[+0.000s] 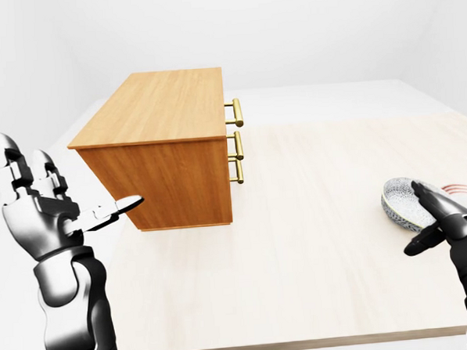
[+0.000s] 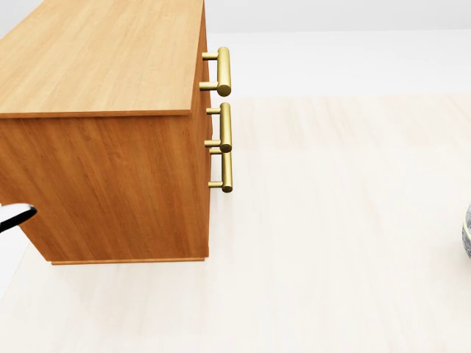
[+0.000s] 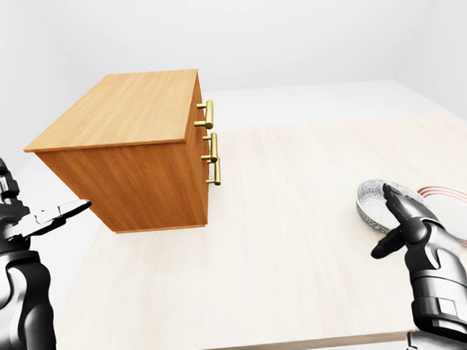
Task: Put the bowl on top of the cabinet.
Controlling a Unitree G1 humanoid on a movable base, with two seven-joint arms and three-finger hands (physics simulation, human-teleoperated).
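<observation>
A wooden cabinet (image 1: 165,139) with brass handles (image 1: 236,141) stands on the pale table (image 1: 315,241) at its left. A speckled grey bowl (image 1: 399,203) rests on the table at the right. My right hand (image 1: 435,219) is open and sits against the bowl's near side, fingers spread over its rim, not closed round it. My left hand (image 1: 63,203) is raised at the left, open, with one finger pointing toward the cabinet's side. In the head view only a sliver of the bowl (image 2: 467,232) shows at the right edge.
A white plate with red rings (image 3: 455,210) lies just right of the bowl. The table's near edge (image 1: 289,346) runs along the bottom of the eye views. White walls surround the table.
</observation>
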